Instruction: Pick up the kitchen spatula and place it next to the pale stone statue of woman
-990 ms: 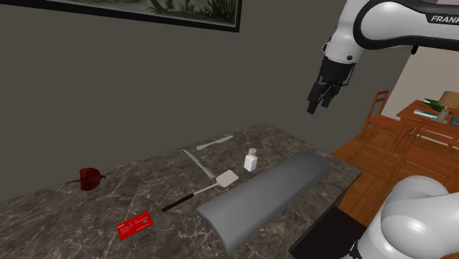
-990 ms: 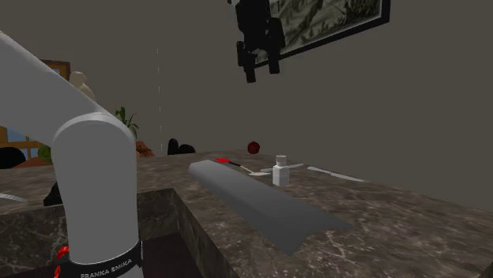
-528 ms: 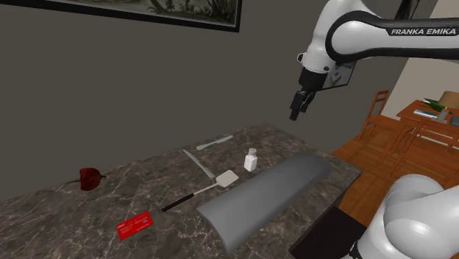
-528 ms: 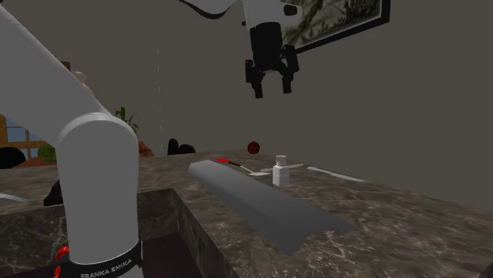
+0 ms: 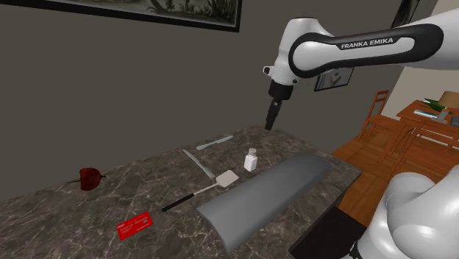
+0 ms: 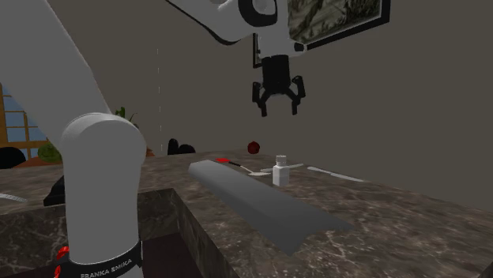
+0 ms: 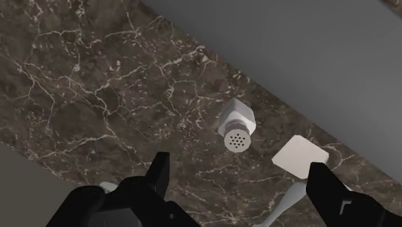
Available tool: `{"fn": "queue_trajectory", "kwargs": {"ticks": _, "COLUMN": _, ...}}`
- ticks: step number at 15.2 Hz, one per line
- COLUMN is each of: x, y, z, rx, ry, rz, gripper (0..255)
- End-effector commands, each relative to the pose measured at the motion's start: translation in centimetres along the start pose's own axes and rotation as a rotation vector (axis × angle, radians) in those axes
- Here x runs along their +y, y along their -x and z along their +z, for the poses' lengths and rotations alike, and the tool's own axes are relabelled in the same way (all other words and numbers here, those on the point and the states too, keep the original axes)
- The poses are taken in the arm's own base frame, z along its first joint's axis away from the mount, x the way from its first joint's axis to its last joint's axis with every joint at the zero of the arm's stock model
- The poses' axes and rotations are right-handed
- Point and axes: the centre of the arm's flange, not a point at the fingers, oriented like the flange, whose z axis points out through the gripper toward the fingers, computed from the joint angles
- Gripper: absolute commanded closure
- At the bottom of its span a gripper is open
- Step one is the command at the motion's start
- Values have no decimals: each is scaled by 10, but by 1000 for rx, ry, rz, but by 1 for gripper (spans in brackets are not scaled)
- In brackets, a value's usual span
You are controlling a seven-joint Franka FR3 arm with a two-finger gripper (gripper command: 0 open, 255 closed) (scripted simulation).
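Gripper (image 5: pixel 270 122) hangs high over the counter (image 5: pixel 88 213), fingers spread wide, nothing between them. The second exterior view (image 6: pixel 280 107) confirms this.

Spatula (image 5: pixel 197 194) lies flat on the counter. Its pale square blade is at 8 o'clock of the shaker (image 5: pixel 251 160) and near it, not touching. The thin dark handle runs on toward 8 o'clock, ending short of the red card (image 5: pixel 135 225). The gripper is at 1 o'clock of the shaker, well above it. In the wrist view the blade (image 7: pixel 300 157) sits just ahead of one finger, and the shaker (image 7: pixel 237 122) stands ahead of the gap, untouched.

Handling, my guess: light, stiff and thin, lying low on hard stone, so it is easy to skid or flip. The blade is too flat to pinch. I'd take the handle around mid-length or a bit nearer the blade, with the jaws set across it, and come down close to the counter. The shaker is close enough to knock.

Writing: "FRANKA EMIKA" on the arm (image 5: pixel 371 43) and again on the base (image 6: pixel 99 272). The card has white marks I can't read.
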Motion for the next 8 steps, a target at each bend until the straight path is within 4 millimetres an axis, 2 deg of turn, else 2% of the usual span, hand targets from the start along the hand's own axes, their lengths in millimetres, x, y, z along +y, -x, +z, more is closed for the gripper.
{"fn": "queue_trajectory", "kwargs": {"ticks": 1, "x": -10, "y": -22, "z": 15, "rx": 1, "ry": -11, "rz": -86, "gripper": 0}}
{"fn": "queue_trajectory", "kwargs": {"ticks": 8, "x": -52, "y": -83, "z": 66, "rx": 1, "ry": -50, "rz": -375, "gripper": 0}}
